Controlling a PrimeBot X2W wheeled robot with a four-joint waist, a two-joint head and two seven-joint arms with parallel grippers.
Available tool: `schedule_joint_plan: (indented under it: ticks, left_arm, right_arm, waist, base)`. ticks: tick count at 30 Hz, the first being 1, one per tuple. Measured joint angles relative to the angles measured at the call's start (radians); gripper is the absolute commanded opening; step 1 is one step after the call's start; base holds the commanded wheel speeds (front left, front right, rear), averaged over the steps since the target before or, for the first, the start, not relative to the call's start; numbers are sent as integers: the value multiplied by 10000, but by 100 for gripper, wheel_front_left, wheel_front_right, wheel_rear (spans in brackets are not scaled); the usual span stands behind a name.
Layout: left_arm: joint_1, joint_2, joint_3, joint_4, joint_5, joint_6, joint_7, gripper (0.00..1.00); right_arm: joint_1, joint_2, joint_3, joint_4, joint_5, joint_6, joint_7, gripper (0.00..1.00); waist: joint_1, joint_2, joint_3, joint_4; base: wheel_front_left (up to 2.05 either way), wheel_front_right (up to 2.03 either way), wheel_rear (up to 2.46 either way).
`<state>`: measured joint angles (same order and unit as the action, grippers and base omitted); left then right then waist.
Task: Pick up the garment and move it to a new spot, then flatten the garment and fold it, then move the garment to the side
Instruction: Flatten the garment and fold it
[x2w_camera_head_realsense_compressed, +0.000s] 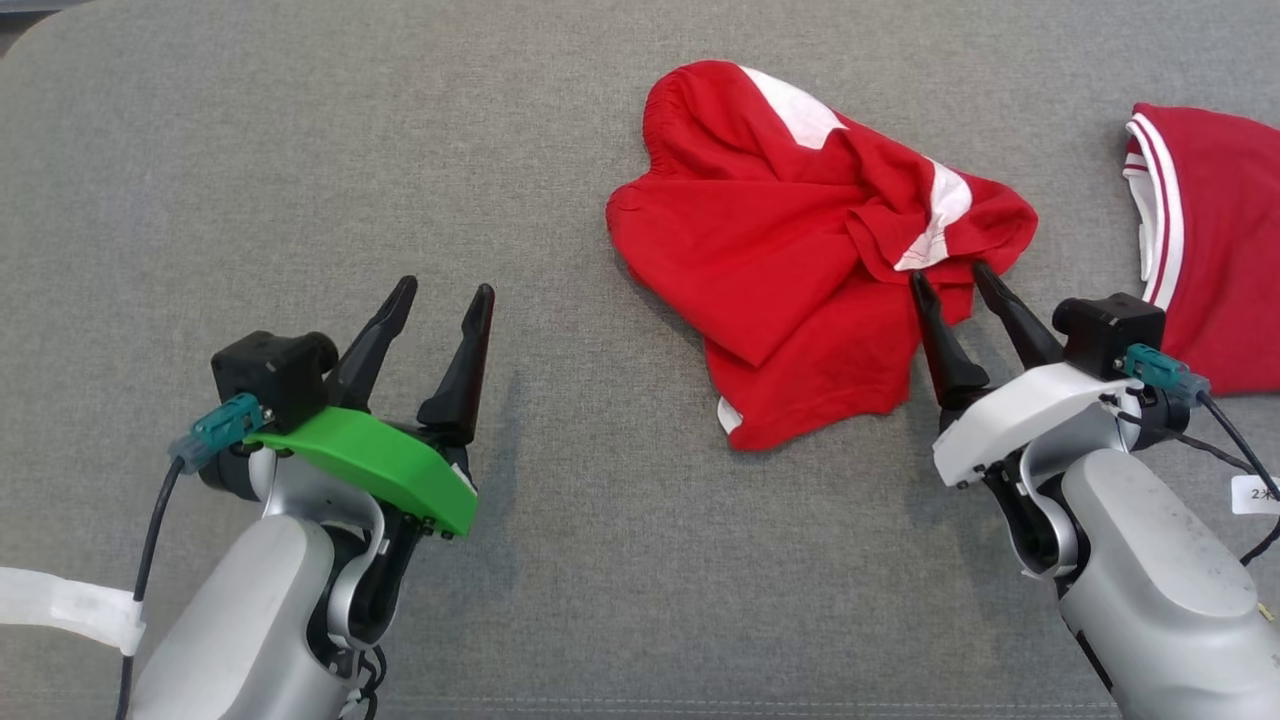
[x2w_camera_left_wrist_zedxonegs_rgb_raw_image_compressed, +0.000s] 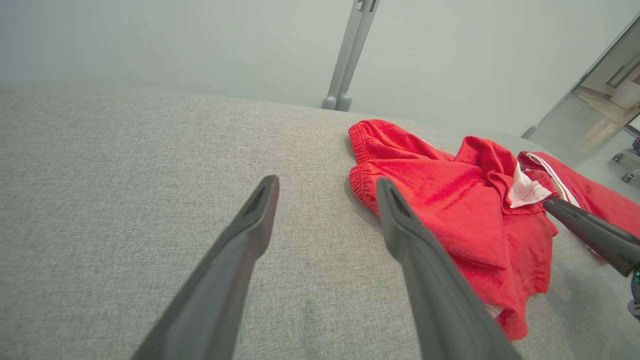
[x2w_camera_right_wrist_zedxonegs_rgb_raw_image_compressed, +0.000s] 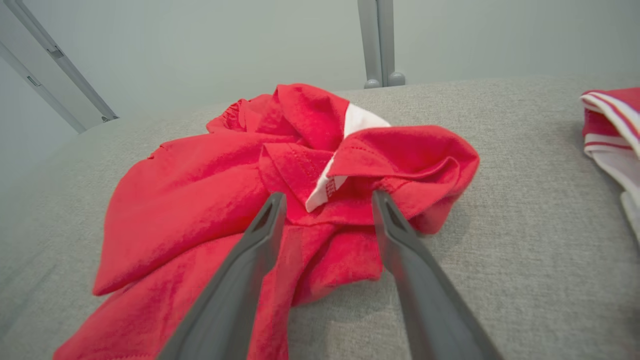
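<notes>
From the head we look steeply down on the grey counter (x2w_camera_head_realsense_compressed: 300, 150). Our left wrist camera skims low across it from farther off, while the right wrist camera sits close. All three share the red shorts (x2w_camera_head_realsense_compressed: 780, 250).

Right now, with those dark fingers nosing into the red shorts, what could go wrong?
1. The right gripper has its jaws apart at a bunched fold of the shorts. If it closes there, it may catch several layers or only a thin edge, so the cloth could lift in a lump or slip out.
2. A second garment lies close by on the right; a swing that way might drag it.
</notes>
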<state>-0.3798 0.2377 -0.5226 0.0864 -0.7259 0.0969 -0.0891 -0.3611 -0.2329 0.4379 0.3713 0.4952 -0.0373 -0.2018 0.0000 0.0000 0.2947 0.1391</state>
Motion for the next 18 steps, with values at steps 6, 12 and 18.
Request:
schedule_joint_plan:
  ticks: [6,12,18]
  left_arm:
    - [290,46,73,-92,0,13,-15,100]
    - [458,134,286,-345,0,98,-58,100]
    - [569,209,351,-512,0,102,-56,100]
  right_arm:
    - [-63,-58,-94,217,10,-10,-13,82]
    - [-296,148,-61,253,104,4,-21,84]
    - [-333,186,-73,345,157,4,-90,81]
  waist:
    - [0,0,88,171]
    - [0,0,111,236]
    - [0,0,138,237]
  base:
    - [0,0,0]
    - [0,0,0]
    - [0,0,0]
